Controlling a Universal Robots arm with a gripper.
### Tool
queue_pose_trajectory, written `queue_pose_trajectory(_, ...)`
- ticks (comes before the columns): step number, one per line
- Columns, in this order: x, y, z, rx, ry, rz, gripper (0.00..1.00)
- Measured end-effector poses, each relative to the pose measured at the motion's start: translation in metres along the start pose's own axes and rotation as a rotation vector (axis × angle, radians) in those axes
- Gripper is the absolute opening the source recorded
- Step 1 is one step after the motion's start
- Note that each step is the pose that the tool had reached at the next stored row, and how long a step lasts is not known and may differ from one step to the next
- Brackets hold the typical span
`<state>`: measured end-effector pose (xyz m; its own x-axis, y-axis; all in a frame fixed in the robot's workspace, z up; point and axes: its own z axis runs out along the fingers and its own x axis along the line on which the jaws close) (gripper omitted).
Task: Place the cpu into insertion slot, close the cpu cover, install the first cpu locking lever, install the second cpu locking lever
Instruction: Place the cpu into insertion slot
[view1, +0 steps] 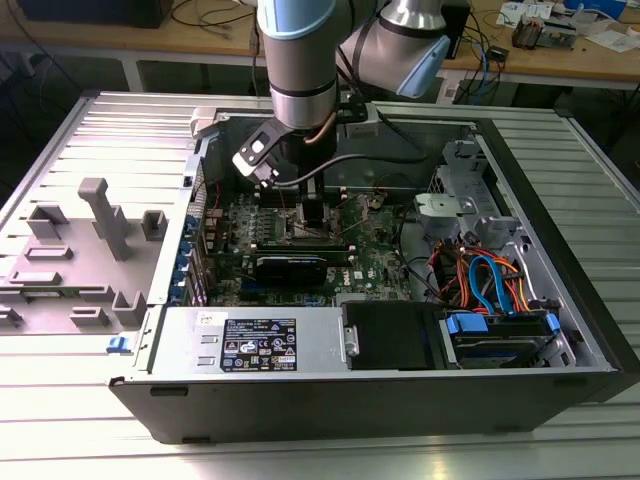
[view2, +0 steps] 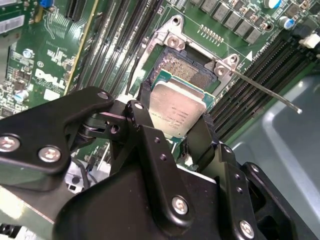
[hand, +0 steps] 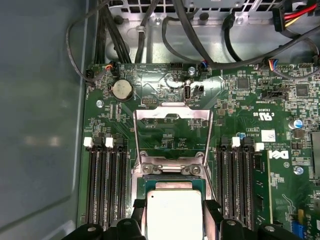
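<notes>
In both wrist views my gripper is shut on the cpu, a flat square chip with a silver-grey top, one black finger on each of two opposite sides. The cpu sits tilted just over the insertion slot, whose bed of pins still shows beyond the chip's edge. The cpu cover stands swung open past the slot, with the green board visible through its window. A thin metal locking lever sticks out free beside the slot. In the exterior view the gripper reaches down into the open computer case.
Rows of long black memory slots flank the slot on both sides. Black cables run along the case wall beyond the board. In the exterior view a drive bay with coloured cables, a power supply and a grey fixture surround the work area.
</notes>
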<state>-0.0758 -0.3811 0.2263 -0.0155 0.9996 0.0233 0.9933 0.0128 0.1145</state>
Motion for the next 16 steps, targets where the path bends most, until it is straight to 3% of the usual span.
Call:
queue_pose_trajectory(9, 0.0017, -0.0035, 0.0127, 0.0003, -0.0001, 0.0, 0.54)
queue_pose_trajectory(16, 0.0017, -0.0035, 0.0135, 0.0, 0.0, 0.0, 0.54)
